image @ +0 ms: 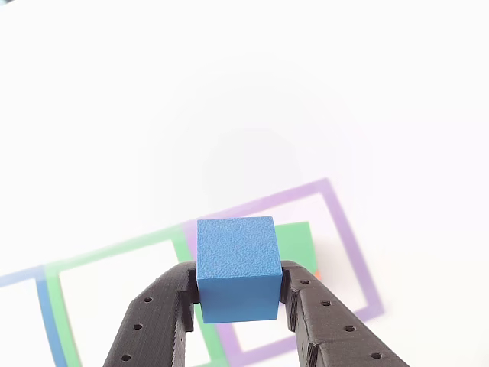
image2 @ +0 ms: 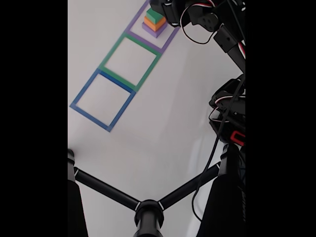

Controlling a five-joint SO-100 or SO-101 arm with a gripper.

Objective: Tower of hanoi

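In the other view my gripper [image: 238, 284] is shut on a blue cube [image: 235, 256], with one black finger on each side of it. It hangs above a green block [image: 296, 243], and an orange edge [image: 317, 274] peeks out beneath that. Both lie inside the purple taped square [image: 351, 245]. In the fixed view a stack stands in the purple square [image2: 134, 24] at the top: purple block [image2: 154, 32], orange block [image2: 153, 24], green block [image2: 155, 16]. The dark gripper [image2: 163, 7] hovers just over it.
A green taped square [image2: 111, 52] and a blue taped square [image2: 85, 88] lie in a row beside the purple one, both with nothing inside. The arm and its cables [image2: 219, 123] run down the right side. A black three-legged stand [image2: 148, 212] spans the bottom.
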